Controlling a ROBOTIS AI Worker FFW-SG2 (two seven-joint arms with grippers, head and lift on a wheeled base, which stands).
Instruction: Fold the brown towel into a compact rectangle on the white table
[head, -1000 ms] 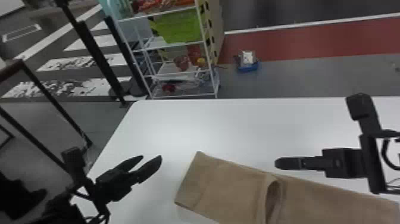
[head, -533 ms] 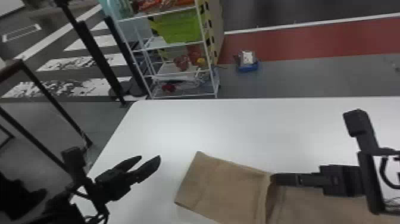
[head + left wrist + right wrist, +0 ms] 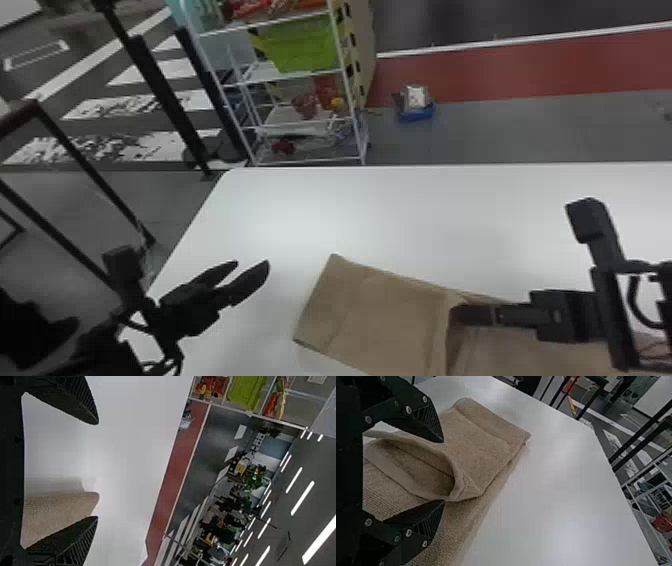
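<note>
The brown towel lies partly folded on the white table, its folded-over edge standing up in a loop. At that raised edge is my right gripper; in the right wrist view my right gripper is open, with the loop of the towel between its fingers, not clamped. To the left of the towel, my left gripper is held apart from it. In the left wrist view my left gripper is open, and part of the towel appears beyond its fingers.
Behind the table's far left corner stands a white wire shelf with a green bin. Left of the table is a dark metal frame. A blue item sits on the floor past the far edge.
My right gripper has moved left and nearer the robot, onto the towel's raised fold. The left arm has barely moved, and the towel lies about as before.
</note>
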